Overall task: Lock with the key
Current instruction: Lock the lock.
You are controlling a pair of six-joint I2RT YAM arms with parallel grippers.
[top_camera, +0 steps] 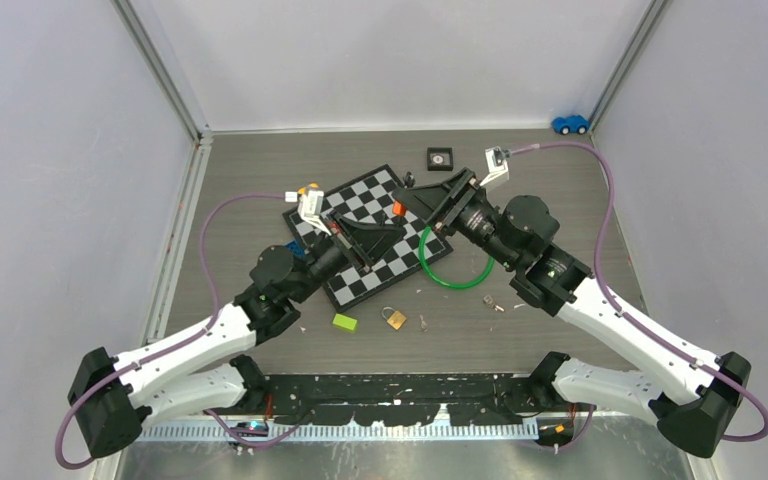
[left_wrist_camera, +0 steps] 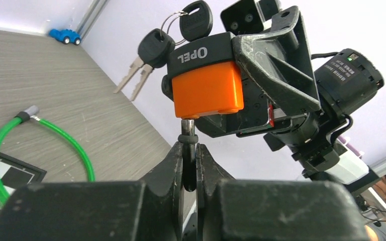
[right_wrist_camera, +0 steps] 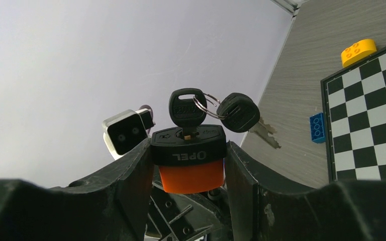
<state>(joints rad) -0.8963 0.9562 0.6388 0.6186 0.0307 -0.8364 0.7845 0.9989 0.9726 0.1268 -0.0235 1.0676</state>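
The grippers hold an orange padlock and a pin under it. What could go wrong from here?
1. The left gripper pinches the metal pin with a black ring at its tips only; the pin may slip or tilt under the orange-and-black padlock.
2. The spare black-headed keys hang loose beside the inserted key; they may snag when it is turned.
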